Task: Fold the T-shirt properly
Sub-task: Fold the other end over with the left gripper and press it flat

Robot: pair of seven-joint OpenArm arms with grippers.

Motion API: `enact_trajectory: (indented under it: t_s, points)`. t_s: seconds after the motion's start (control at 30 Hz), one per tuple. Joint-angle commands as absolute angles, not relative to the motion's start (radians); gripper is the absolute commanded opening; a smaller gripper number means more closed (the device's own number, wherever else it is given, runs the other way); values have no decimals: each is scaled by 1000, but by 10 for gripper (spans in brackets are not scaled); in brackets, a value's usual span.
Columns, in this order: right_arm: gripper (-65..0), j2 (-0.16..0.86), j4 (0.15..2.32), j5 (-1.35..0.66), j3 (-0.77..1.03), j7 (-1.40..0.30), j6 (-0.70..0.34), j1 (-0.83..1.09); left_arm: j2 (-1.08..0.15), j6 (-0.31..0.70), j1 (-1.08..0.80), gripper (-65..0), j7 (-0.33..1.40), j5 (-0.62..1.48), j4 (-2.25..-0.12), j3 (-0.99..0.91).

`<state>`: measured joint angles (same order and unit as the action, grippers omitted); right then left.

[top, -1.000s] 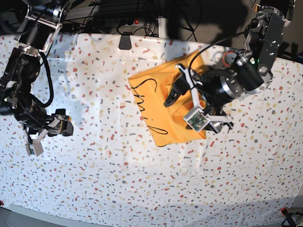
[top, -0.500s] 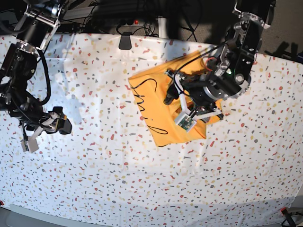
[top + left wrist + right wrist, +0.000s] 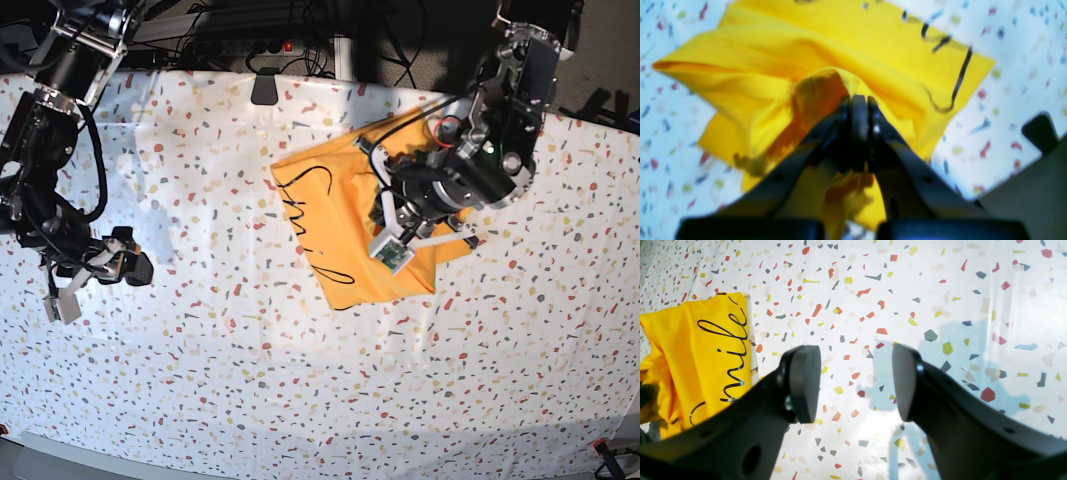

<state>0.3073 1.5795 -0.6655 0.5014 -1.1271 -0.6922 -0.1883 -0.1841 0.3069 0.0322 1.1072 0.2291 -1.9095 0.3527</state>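
Note:
The T-shirt lies folded into a mustard-yellow block with black script near the middle of the table. My left gripper is down on its right half. In the left wrist view the left gripper is shut, its fingertips pinching a raised fold of the T-shirt. My right gripper hovers far to the left over bare tablecloth. In its wrist view the right gripper stands open with nothing between its pads, and the T-shirt shows at the left edge.
A white speckled tablecloth covers the table. A black clamp sits at the back edge, with cables and a power strip behind it. The left arm's body hangs over the shirt's right corner.
The left gripper has gone from wide open to shut on a fold of the shirt, and its arm has shifted slightly. The right arm has hardly moved.

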Motion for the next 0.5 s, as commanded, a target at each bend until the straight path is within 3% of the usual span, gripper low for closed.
enact_trajectory:
  t_s: [0.0, 0.33, 0.47]
  points:
    - [-326, 322, 1597, -688, 504, -1111, -698, -210, -192, 305, 31, -650, 1092, 236, -1951, 348]
    - [-326, 321, 1597, -689, 504, -1111, -698, -210, -306, 299, -154, -650, 1146, 234, -2081, 347]
    - [-326, 321, 1597, -689, 504, -1111, -698, -210, -351, 253, -181, -650, 1155, 205, -2120, 347]
